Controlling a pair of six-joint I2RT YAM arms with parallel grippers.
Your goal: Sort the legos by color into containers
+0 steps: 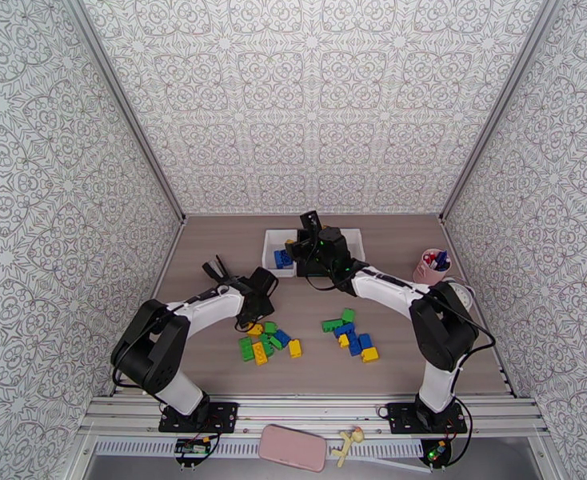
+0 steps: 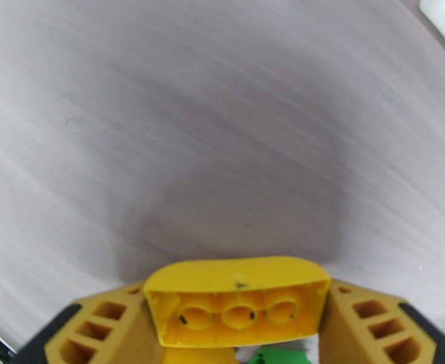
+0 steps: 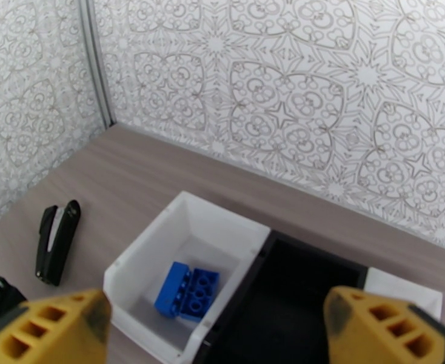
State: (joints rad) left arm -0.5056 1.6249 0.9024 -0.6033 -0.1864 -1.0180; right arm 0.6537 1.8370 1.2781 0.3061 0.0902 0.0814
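A yellow lego [image 2: 237,298] sits snug between my left gripper's [image 2: 237,326] two fingers, its hollow underside toward the camera. From above, my left gripper [image 1: 249,315] is at the upper left edge of a pile of green, yellow and blue legos [image 1: 268,343]. A second pile of legos [image 1: 349,334] lies to its right. My right gripper [image 3: 216,313] hangs open and empty above the containers. The left white bin [image 3: 131,268] holds blue legos [image 3: 187,290]. The black bin [image 3: 295,292] beside it looks empty, and the far white bin [image 3: 404,285] shows just a corner.
A black stapler [image 3: 56,241] lies on the table left of the bins, near my left arm [image 1: 217,271]. A pink pen cup [image 1: 431,267] stands at the right. Patterned walls close in the back and both sides.
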